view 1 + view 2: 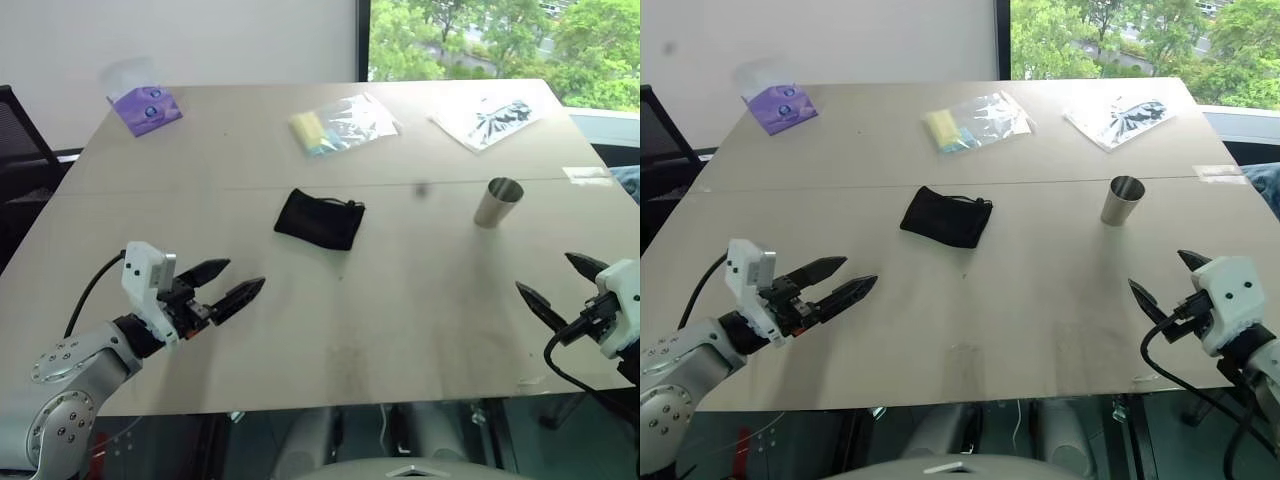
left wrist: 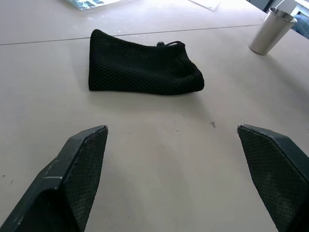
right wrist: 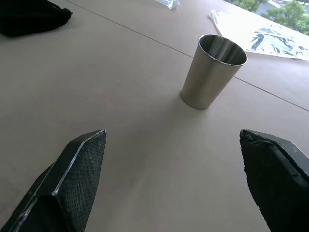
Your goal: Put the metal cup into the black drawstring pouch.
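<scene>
Pale wooden table (image 1: 400, 330), white wall (image 1: 200, 40), window (image 1: 500, 40) onto trees.

Head overhead; wrists low over table (image 1: 400, 300)

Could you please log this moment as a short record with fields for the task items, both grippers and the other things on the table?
cup: metal cup upright on the table, empty, untouched
pouch: black drawstring pouch lying flat, left of the cup
left gripper: open, holding nothing, facing the pouch
right gripper: open, holding nothing, facing the cup
other: purple packet, two clear plastic bags at the far side
</scene>
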### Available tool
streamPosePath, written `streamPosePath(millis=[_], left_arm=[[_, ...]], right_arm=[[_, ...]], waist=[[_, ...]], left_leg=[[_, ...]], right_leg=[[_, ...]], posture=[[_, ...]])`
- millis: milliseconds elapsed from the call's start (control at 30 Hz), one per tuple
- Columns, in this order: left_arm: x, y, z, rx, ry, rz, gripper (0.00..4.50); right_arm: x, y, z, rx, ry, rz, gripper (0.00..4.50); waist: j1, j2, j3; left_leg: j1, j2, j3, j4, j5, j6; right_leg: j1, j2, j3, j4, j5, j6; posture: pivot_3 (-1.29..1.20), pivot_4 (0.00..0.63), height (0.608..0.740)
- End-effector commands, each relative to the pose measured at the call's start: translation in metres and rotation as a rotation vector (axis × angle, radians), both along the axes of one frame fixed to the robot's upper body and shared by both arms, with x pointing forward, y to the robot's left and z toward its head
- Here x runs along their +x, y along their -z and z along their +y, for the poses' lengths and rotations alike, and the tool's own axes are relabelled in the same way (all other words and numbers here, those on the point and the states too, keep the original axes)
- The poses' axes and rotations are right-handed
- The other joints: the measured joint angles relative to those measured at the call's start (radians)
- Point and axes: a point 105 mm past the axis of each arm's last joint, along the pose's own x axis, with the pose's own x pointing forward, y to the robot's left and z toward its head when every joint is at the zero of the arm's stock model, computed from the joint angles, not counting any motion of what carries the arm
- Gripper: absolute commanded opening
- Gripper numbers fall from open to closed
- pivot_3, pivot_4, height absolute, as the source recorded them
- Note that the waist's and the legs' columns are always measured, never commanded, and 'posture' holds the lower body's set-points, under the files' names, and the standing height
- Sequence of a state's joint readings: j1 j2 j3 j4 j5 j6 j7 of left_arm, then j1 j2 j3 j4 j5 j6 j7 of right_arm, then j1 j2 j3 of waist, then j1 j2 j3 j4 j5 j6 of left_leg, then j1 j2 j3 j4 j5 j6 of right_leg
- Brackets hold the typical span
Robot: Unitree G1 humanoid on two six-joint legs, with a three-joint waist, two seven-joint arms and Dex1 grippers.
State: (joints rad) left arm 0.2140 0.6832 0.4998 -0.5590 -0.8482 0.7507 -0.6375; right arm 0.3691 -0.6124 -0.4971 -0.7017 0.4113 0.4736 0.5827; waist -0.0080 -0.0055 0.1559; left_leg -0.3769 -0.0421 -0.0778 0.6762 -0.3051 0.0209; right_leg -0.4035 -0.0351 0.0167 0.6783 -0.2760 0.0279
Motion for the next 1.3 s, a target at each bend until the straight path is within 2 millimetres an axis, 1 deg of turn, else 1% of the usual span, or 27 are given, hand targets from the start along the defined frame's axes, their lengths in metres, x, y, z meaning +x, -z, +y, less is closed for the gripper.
streamPosePath(millis=[33, 100, 233, 333, 433, 500, 567, 600, 667, 700, 767, 800, 867, 900, 1000, 1033, 1133, 1300], left_arm=[[0.006, -0.017, -0.005, 0.013, 0.005, -0.066, 4.45], [0.013, -0.024, -0.010, -0.006, 0.008, -0.077, 4.45], [0.016, -0.026, -0.019, -0.027, 0.021, -0.068, 4.45], [0.023, -0.032, -0.029, -0.060, 0.016, -0.067, 4.45], [0.034, -0.031, -0.042, -0.022, -0.028, -0.034, 4.45], [0.041, -0.030, -0.046, 0.000, -0.073, -0.022, 4.45], [0.056, -0.028, -0.046, 0.107, -0.189, -0.027, 4.45], [0.062, -0.028, -0.047, 0.124, -0.225, -0.012, 4.45], [0.071, -0.025, -0.059, 0.139, -0.206, 0.052, 4.45], [0.076, -0.024, -0.070, 0.141, -0.172, 0.081, 4.45], [0.084, -0.024, -0.085, 0.160, -0.136, 0.127, 4.45], [0.089, -0.025, -0.098, 0.174, -0.104, 0.128, 4.45], [0.095, -0.028, -0.116, 0.175, -0.059, 0.125, 4.45], [0.097, -0.028, -0.121, 0.166, -0.045, 0.132, 4.45], [0.110, -0.016, -0.138, 0.248, -0.062, 0.209, 4.45], [0.113, -0.013, -0.144, 0.277, -0.067, 0.219, 4.45], [0.124, -0.010, -0.152, 0.420, -0.097, 0.167, 4.45], [0.127, 0.001, -0.159, 0.468, -0.101, 0.167, 4.45]], right_arm=[[0.004, -0.014, 0.010, 0.013, -0.025, -0.060, 4.50], [0.009, -0.019, 0.019, 0.038, -0.038, -0.084, 4.50], [0.012, -0.026, 0.029, 0.054, -0.053, -0.100, 4.50], [0.013, -0.033, 0.039, 0.069, -0.105, -0.117, 4.50], [0.010, -0.041, 0.057, 0.083, -0.212, -0.124, 4.50], [0.009, -0.043, 0.065, 0.086, -0.257, -0.119, 4.50], [0.008, -0.045, 0.073, 0.047, -0.307, -0.132, 4.50], [0.007, -0.046, 0.078, 0.051, -0.336, -0.128, 4.50], [0.005, -0.049, 0.081, 0.068, -0.370, -0.123, 4.50], [0.003, -0.050, 0.082, 0.067, -0.388, -0.123, 4.50], [0.001, -0.050, 0.085, 0.064, -0.421, -0.118, 4.50], [-0.001, -0.049, 0.086, 0.061, -0.438, -0.117, 4.50], [-0.002, -0.049, 0.087, 0.055, -0.448, -0.124, 4.50], [-0.001, -0.049, 0.088, 0.054, -0.447, -0.129, 4.50], [0.001, -0.046, 0.082, 0.050, -0.405, -0.149, 4.50], [0.002, -0.046, 0.079, 0.050, -0.389, -0.154, 4.50], [0.003, -0.044, 0.075, 0.042, -0.356, -0.164, 4.50], [0.001, -0.046, 0.077, 0.037, -0.352, -0.162, 4.50]], waist=[[0.000, 0.000, 0.000], [0.001, 0.000, 0.000], [-0.002, 0.000, 0.000], [-0.001, 0.000, 0.000], [0.004, 0.000, 0.000], [0.005, -0.001, 0.000], [0.004, -0.001, 0.000], [0.004, -0.001, 0.000], [0.006, -0.002, 0.000], [0.010, -0.002, 0.000], [0.021, -0.003, 0.000], [0.022, -0.004, 0.000], [0.021, -0.004, 0.000], [0.022, -0.004, 0.000], [0.020, -0.004, 0.000], [0.021, -0.004, 0.000], [0.018, -0.004, 0.000], [0.020, -0.004, 0.000]], left_leg=[[0.000, 0.000, 0.000, 0.000, 0.000, 0.000], [0.000, 0.000, 0.000, 0.000, 0.000, 0.000], [0.000, 0.000, 0.000, 0.001, 0.000, 0.000], [-0.001, 0.000, 0.000, 0.001, 0.000, 0.000], [-0.001, 0.000, 0.000, 0.002, 0.000, 0.000], [-0.001, 0.000, -0.001, 0.002, 0.000, 0.000], [-0.001, 0.000, -0.001, 0.003, 0.000, 0.000], [-0.001, 0.000, -0.001, 0.004, 0.000, 0.000], [-0.001, 0.000, -0.001, 0.004, 0.000, 0.000], [-0.002, -0.001, -0.001, 0.005, 0.000, 0.000], [-0.003, -0.001, -0.003, 0.008, 0.000, 0.000], [-0.003, -0.002, -0.003, 0.008, 0.000, 0.000], [-0.003, -0.002, -0.003, 0.008, 0.000, 0.000], [-0.004, -0.002, -0.003, 0.008, 0.000, 0.001], [-0.003, -0.002, -0.003, 0.008, 0.000, 0.001], [-0.003, -0.002, -0.003, 0.008, 0.000, 0.000], [-0.003, -0.002, -0.002, 0.008, 0.000, 0.000], [-0.003, -0.002, -0.002, 0.008, 0.000, 0.000]], right_leg=[[0.000, 0.000, 0.000, 0.000, 0.000, 0.000], [0.000, 0.000, 0.000, 0.000, 0.000, 0.000], [0.000, 0.000, 0.000, 0.000, 0.000, 0.000], [-0.001, 0.000, 0.000, -0.001, 0.000, 0.000], [0.000, 0.000, -0.001, 0.000, 0.000, 0.000], [0.000, 0.000, -0.001, 0.000, 0.000, 0.000], [0.000, 0.001, -0.001, 0.000, 0.001, 0.000], [0.000, 0.001, -0.001, 0.001, 0.001, 0.000], [0.000, 0.001, -0.001, 0.001, 0.001, 0.000], [0.000, 0.001, -0.001, 0.001, 0.001, 0.000], [0.000, 0.001, -0.003, 0.002, 0.001, 0.000], [0.000, 0.001, -0.003, 0.001, 0.001, 0.000], [0.000, 0.001, -0.003, 0.001, 0.001, 0.000], [0.000, 0.001, -0.002, 0.001, 0.001, 0.000], [0.000, 0.001, -0.002, 0.001, 0.001, 0.000], [0.000, 0.001, -0.002, 0.001, 0.001, 0.000], [0.000, 0.001, -0.002, 0.002, 0.001, 0.000], [0.000, 0.001, -0.001, 0.002, 0.001, 0.000]], posture=[[0.00, 0.150, 0.740], [0.00, 0.150, 0.740], [0.00, 0.150, 0.740], [0.00, 0.150, 0.740], [0.00, 0.150, 0.740], [0.00, 0.150, 0.740], [0.00, 0.150, 0.740], [0.00, 0.150, 0.740], [0.00, 0.150, 0.740], [0.00, 0.150, 0.740], [0.00, 0.150, 0.740], [0.00, 0.150, 0.740], [0.00, 0.150, 0.740], [0.00, 0.150, 0.740], [0.00, 0.150, 0.740], [0.00, 0.150, 0.740], [0.00, 0.150, 0.740], [0.00, 0.150, 0.740]])
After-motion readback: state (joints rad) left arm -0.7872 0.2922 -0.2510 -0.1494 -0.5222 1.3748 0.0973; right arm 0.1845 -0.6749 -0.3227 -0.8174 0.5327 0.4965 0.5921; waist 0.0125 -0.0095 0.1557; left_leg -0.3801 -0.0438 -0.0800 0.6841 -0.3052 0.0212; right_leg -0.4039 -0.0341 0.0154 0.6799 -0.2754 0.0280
